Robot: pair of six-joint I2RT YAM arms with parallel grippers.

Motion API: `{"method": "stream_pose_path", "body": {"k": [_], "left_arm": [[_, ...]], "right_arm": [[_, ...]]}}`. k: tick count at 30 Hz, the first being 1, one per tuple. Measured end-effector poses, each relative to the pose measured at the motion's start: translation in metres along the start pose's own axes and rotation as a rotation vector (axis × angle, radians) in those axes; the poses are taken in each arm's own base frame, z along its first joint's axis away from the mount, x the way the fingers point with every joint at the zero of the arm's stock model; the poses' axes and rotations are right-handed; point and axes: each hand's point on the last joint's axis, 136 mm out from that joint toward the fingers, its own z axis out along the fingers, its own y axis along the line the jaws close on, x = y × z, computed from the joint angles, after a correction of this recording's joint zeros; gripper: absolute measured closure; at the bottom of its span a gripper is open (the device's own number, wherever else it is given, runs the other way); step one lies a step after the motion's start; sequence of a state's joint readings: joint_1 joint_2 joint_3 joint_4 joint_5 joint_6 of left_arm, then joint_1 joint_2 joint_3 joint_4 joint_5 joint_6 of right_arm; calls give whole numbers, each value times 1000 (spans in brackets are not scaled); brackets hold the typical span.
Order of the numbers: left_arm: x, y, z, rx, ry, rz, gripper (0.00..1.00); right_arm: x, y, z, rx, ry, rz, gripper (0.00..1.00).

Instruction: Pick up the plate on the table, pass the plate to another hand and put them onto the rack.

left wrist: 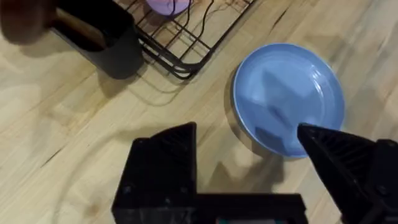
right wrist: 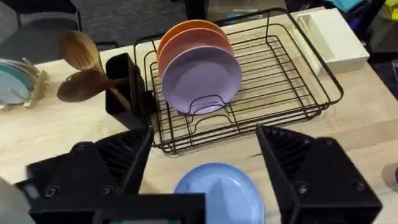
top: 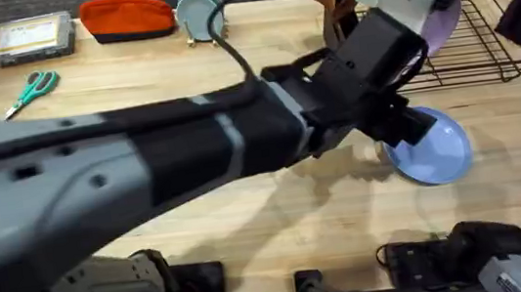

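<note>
The plate lies flat on the counter, at about four o'clock from the middle of the overhead view, just in front of the rack. Its far-left edge is hidden under the gripper of the left arm, which sweeps across from eight o'clock, large and blurred. The left gripper hangs well above the plate's rim, fingers spread wide with nothing between them. The right gripper also stands with fingers apart and empty; the plate's near half is cut off at the edge of its wrist view. In the rack a lilac plate stands upright, mostly covering an orange plate behind. A black holder with wooden spoons sits beside the rack.
</note>
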State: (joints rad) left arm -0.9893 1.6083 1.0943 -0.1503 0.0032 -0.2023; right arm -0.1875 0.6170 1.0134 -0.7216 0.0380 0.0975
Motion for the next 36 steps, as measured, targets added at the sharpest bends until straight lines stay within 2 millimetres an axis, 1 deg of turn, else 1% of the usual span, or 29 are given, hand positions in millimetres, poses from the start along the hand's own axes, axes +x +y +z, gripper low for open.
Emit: {"method": "stream_pose_path", "body": {"k": [5,6,7,11,15,22,25,32,36], "left_arm": [[3,1,14,-3,-4,-67,6],[3,2,16,-6,-5,-91,5],[6,4,20,-22,0,-144,5],[14,3,25,-47,12,-192,5],[21,-6,29,-79,13,-217,5],[22,-28,35,-91,-26,-214,4],[30,-29,42,-109,-16,-208,5],[51,-23,64,-161,10,-197,5],[65,-25,73,-172,39,-181,5]], "right_arm": [[0,-3,0,20,-2,0,3],[-1,-6,0,32,-3,0,3],[-1,-13,0,74,-7,0,5],[-2,-18,-1,104,-10,0,5],[-2,-20,-1,118,-12,0,5],[-2,-21,-1,124,-12,0,5],[-2,-22,-1,127,-12,-9,5],[-2,-22,-1,128,-10,-31,5],[-2,-22,-2,130,-11,-31,5]]}}
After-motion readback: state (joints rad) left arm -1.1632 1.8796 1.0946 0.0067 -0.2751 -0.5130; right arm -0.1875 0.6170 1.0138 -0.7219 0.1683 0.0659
